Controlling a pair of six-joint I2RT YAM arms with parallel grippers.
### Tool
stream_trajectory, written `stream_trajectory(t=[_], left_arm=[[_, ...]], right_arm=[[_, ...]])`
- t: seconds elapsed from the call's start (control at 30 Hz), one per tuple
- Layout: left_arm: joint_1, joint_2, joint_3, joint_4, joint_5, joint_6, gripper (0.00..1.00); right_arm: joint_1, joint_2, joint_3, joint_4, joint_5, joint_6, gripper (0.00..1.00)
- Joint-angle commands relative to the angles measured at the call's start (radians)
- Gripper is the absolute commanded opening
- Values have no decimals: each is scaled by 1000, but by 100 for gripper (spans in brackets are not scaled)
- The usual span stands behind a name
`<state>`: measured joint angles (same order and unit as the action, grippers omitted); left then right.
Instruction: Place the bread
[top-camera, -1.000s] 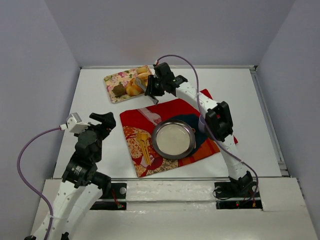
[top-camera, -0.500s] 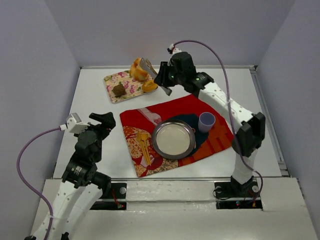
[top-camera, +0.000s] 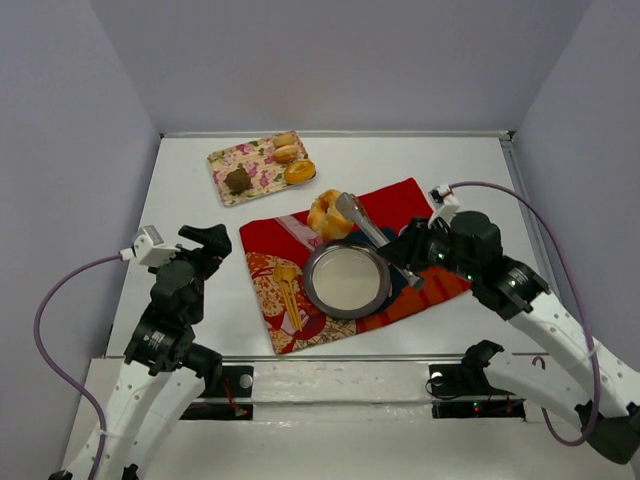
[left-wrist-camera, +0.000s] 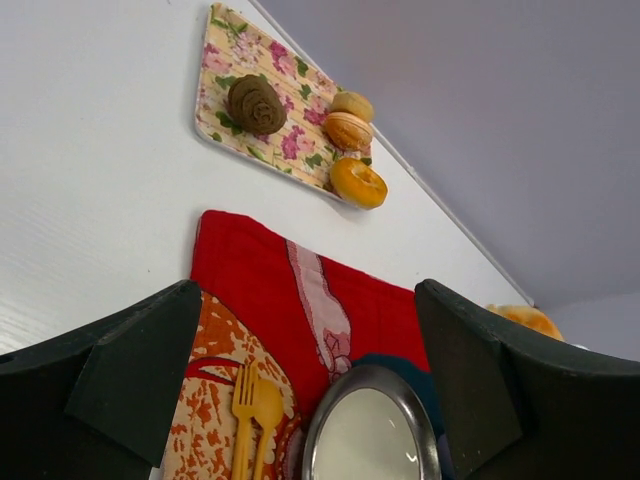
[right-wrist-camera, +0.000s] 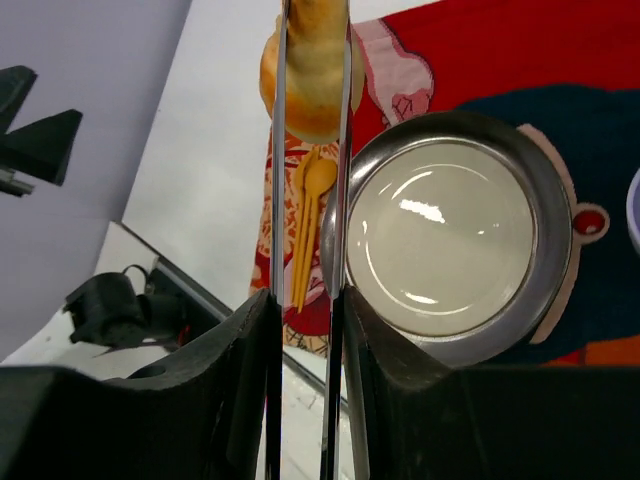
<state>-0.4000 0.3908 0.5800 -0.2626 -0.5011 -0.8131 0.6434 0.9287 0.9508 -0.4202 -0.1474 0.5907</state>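
My right gripper (top-camera: 405, 258) is shut on metal tongs (top-camera: 362, 226), and the tongs pinch a golden ring-shaped bread (top-camera: 325, 212). The bread hangs in the air over the red cloth, just beyond the far-left rim of the steel plate (top-camera: 314, 264). In the right wrist view the bread (right-wrist-camera: 310, 70) sits between the tong blades (right-wrist-camera: 278, 200), left of the plate (right-wrist-camera: 548, 210). My left gripper (top-camera: 205, 240) is open and empty at the left of the cloth. Its view shows the plate's rim (left-wrist-camera: 345, 395).
A floral tray (top-camera: 255, 155) at the back left holds three breads (top-camera: 298, 172) and a brown lump (top-camera: 238, 180). A yellow fork and spoon (top-camera: 288, 290) lie on the patterned cloth (top-camera: 400, 200) left of the plate. A purple cup edge (right-wrist-camera: 634, 210) is right of the plate.
My right arm lifted a bread off the tray with the tongs and swung back toward me. The bread now hangs beside the plate. The left arm has not moved.
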Motion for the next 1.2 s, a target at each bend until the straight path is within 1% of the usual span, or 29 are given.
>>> stream_trajectory(t=[0.0, 0.03, 0.07, 0.13, 0.17, 0.3, 0.47, 0.5, 0.53, 0.6, 0.63, 0.7, 0.8, 0.97, 1.1, 1.17], left_arm=[[-2, 26, -8, 34, -36, -8, 99], [-2, 29, -9, 36, -36, -9, 99], [-2, 31, -9, 42, -31, -5, 99], [-2, 33, -9, 49, -24, 0, 99], [-2, 31, -11, 49, -27, -1, 99], [-2, 30, -12, 43, -37, -4, 99], [-2, 25, -16, 43, -40, -6, 99], [-2, 25, -16, 45, -40, -8, 99], [-2, 29, -14, 45, -40, -8, 99], [-2, 33, -14, 46, -42, -4, 99], [-2, 36, -11, 43, -43, -4, 99], [-2, 42, -8, 39, -45, -4, 99], [-2, 39, -8, 40, -42, -3, 99], [-2, 34, -6, 39, -44, -1, 99], [0, 31, -8, 39, -40, -1, 99], [-2, 31, -8, 39, -39, -1, 99]], right_arm=[[9, -154, -93, 11, -50, 155, 7], [9, -168, -115, -23, -88, 167, 7], [9, -165, -115, -41, -89, 167, 7], [9, -130, -132, -87, -209, 161, 7], [9, -114, -133, -104, -221, 159, 7], [9, -39, -139, -163, -193, 158, 7], [9, -18, -139, -196, -158, 161, 8], [9, -18, -139, -213, -129, 162, 10], [9, -21, -135, -242, -118, 166, 24], [9, -19, -124, -273, -69, 169, 33], [9, -22, -118, -287, -55, 169, 45], [9, -33, -104, -304, -24, 169, 53], [9, -37, -89, -310, 0, 159, 55], [9, -18, -67, -311, 9, 141, 56], [9, 10, -23, -313, 46, 114, 56], [9, 25, 25, -316, 66, 100, 56]])
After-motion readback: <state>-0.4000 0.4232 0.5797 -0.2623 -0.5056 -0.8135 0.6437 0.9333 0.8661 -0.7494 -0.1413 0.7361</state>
